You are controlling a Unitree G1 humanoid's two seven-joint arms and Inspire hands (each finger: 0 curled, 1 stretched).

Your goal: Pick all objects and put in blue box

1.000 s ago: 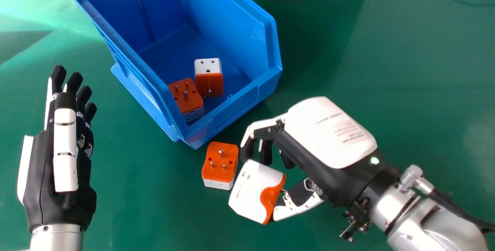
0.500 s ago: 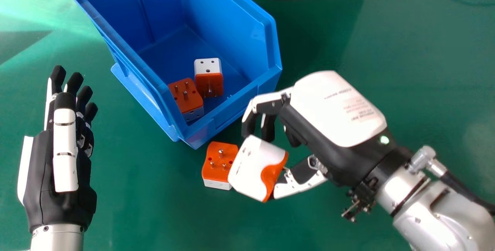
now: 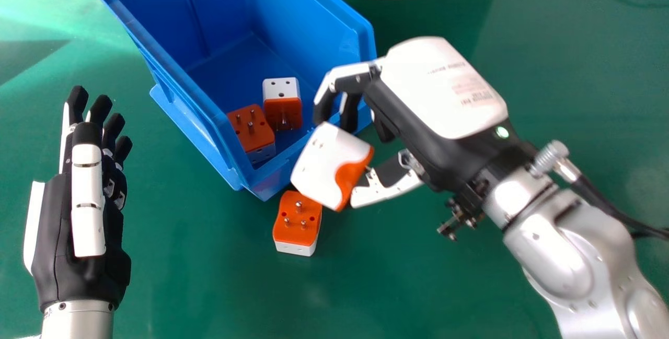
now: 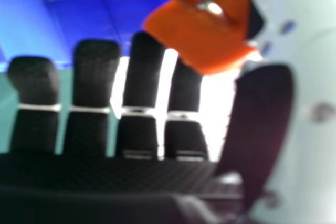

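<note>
Head view: has two adapters (image 3: 252, 132) in blue box (image 3: 313, 31), upper left; lacks centre adapter (image 3: 323, 161), pinched in right hand (image 3: 444, 96), and lower adapter (image 3: 295, 232).

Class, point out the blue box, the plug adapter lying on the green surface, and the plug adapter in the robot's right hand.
Blue box (image 3: 308, 23): head view, right inner wall.
Loose plug adapter (image 3: 296, 233): head view, orange pin-bearing face.
Held plug adapter (image 3: 324, 157): head view, white part of its body.
</note>
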